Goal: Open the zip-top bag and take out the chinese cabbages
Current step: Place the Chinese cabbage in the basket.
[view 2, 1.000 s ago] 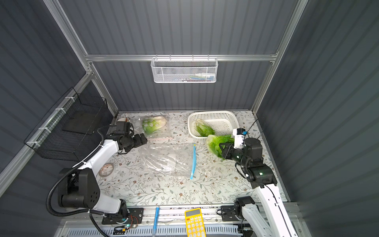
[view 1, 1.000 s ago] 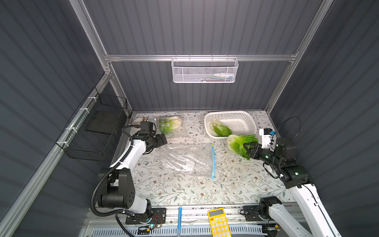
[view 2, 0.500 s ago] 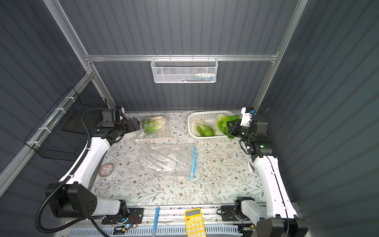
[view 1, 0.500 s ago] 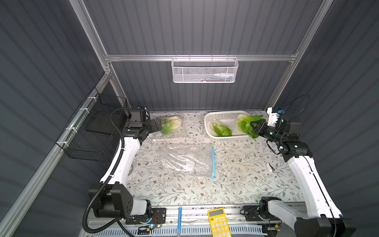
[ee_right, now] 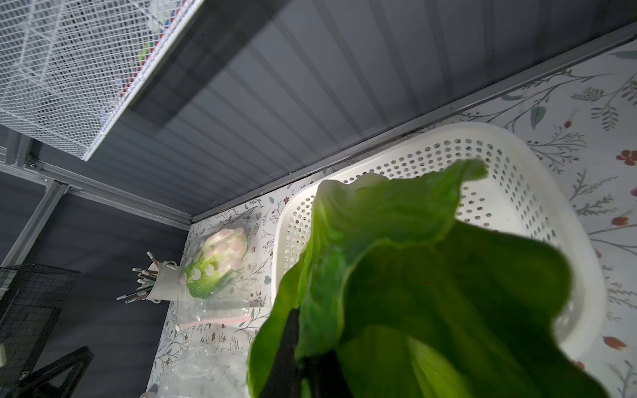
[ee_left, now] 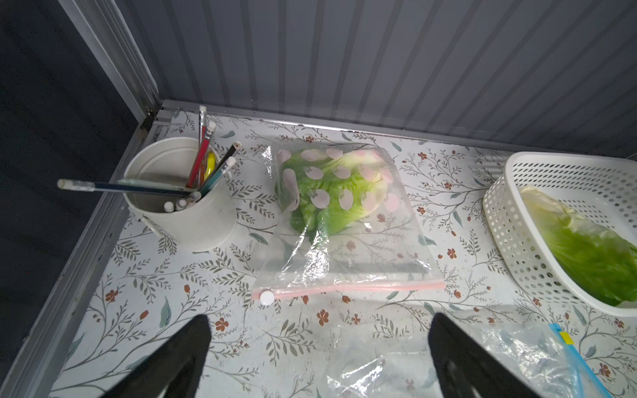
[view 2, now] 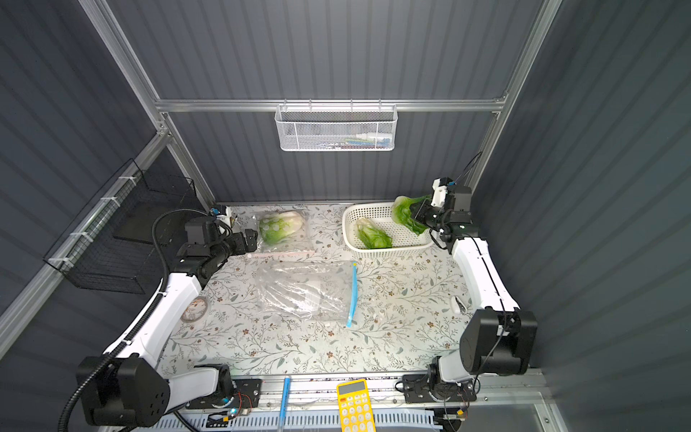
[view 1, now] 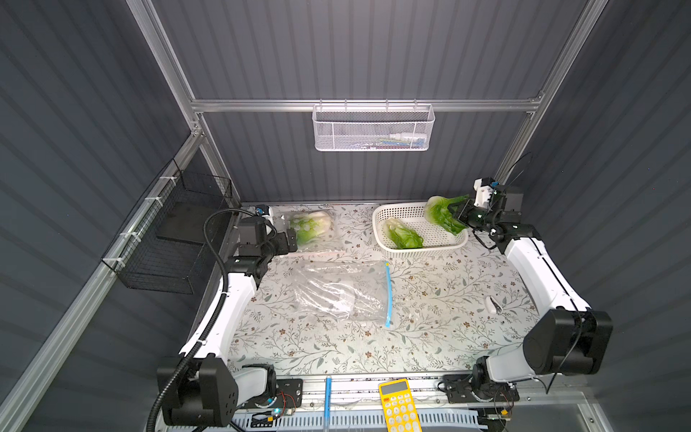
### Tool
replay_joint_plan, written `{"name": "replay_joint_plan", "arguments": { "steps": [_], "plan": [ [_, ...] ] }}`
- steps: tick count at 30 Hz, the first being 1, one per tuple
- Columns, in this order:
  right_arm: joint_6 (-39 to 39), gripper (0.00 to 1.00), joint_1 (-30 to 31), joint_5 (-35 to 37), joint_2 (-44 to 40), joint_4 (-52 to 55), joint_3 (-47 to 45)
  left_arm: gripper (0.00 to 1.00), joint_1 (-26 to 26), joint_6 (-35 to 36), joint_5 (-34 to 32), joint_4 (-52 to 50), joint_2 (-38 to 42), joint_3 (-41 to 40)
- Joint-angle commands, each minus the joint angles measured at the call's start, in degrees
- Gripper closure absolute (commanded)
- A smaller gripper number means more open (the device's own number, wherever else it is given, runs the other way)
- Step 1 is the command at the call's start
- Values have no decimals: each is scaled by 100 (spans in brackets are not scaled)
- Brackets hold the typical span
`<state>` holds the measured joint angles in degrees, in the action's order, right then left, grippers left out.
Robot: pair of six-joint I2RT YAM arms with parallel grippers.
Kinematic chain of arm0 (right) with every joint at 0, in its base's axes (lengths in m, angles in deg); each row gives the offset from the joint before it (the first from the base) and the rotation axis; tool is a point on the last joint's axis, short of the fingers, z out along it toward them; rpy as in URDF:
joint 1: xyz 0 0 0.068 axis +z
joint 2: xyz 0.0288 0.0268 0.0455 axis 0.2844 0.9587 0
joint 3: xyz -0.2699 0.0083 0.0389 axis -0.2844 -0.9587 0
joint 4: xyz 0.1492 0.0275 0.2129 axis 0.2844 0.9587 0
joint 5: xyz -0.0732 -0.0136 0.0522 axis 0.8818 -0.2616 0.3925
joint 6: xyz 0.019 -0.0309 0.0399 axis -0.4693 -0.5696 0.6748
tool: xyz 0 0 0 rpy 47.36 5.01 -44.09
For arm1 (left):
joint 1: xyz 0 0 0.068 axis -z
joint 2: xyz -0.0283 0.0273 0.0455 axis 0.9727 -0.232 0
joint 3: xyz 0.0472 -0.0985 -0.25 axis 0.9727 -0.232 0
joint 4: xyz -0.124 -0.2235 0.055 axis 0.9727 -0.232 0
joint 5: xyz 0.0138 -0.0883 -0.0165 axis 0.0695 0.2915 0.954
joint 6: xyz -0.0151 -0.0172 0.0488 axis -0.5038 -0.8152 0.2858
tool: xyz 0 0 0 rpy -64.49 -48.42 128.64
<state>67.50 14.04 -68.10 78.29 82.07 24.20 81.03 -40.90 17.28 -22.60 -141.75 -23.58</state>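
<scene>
A zip-top bag (view 1: 314, 230) (ee_left: 344, 241) with a pink zip lies at the back left, shut, with one of the chinese cabbages (ee_left: 331, 193) inside. My left gripper (ee_left: 319, 320) (view 1: 289, 239) stands open high above the table near that bag, holding nothing. My right gripper (view 1: 461, 215) (ee_right: 306, 358) is shut on a second cabbage (view 1: 443, 213) (ee_right: 413, 275), held above the right end of the white basket (view 1: 418, 252). A third cabbage (view 1: 402, 233) lies in that basket. An empty clear bag (view 1: 340, 291) with a blue zip lies mid-table.
A white cup of pencils (ee_left: 179, 213) stands beside the pink-zip bag, in the back left corner. A tape roll (view 2: 194, 308) lies by the left arm and a small white clip (view 1: 491, 305) by the right. A yellow calculator (view 1: 398, 404) sits at the front edge.
My right arm has carried its cabbage back, over the basket. My left arm has risen near the pink-zip bag, its gripper open.
</scene>
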Motion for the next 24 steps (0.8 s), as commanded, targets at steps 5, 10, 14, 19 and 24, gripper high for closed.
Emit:
{"name": "replay_joint_plan", "arguments": {
  "steps": [5, 10, 14, 19, 24],
  "plan": [
    [248, 100, -16, -72, 742, -730, 427, 0, -32, 87, -188, 271, 192, -104],
    [518, 100, -7, 29, 1165, -1188, 438, 0, -32, 70, -307, 329, 278, -173],
    [697, 100, 41, 101, 1505, -1375, 479, 0, -32, 50, -308, 335, 213, -184],
    [827, 98, 124, 184, 1896, -1510, 468, 0, -32, 32, -320, 330, 180, -179],
    [1037, 94, 193, 267, 2101, -1418, 394, 0, -32, 37, -337, 314, 134, -173]
  ]
}}
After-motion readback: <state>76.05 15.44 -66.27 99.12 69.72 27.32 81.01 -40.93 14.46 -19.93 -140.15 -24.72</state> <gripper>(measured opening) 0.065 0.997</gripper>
